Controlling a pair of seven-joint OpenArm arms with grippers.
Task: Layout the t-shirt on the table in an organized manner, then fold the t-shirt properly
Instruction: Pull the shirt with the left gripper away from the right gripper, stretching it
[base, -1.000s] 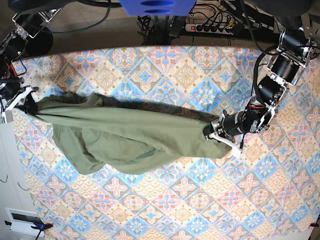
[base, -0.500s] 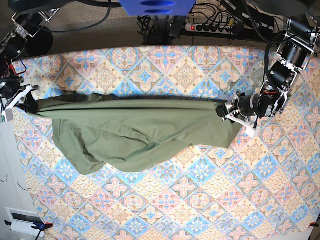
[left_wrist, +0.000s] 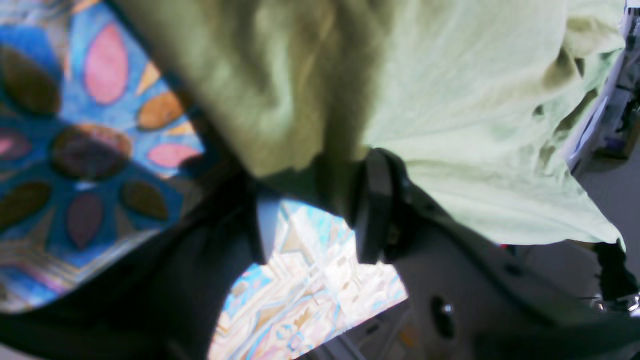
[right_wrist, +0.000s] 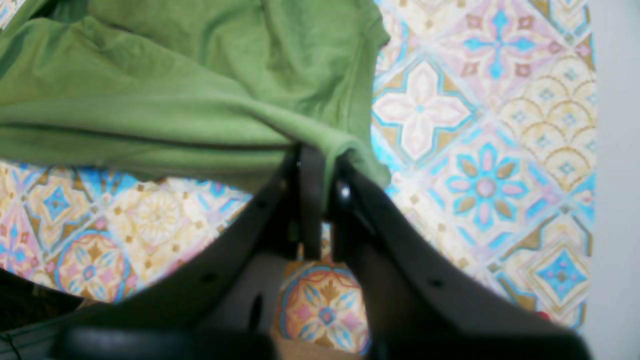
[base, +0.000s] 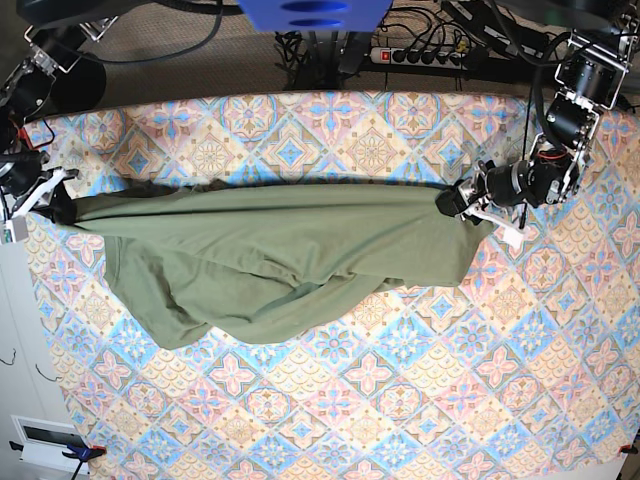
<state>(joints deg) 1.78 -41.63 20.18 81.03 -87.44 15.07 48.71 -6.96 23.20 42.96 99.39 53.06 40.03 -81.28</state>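
Left wrist view: the left gripper (left_wrist: 310, 220) stood part-open, the t-shirt (left_wrist: 450, 125) edge draped between its jaws; whether it gripped was unclear.

Right wrist view: the right gripper (right_wrist: 317, 165) pinched a hem.

Base view: the shirt lay stretched across the table (base: 400, 420), presumably for flattening.

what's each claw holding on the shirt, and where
Right claw pinches the t-shirt at one edge. Left claw has parted jaws at the opposite end; hold unclear.
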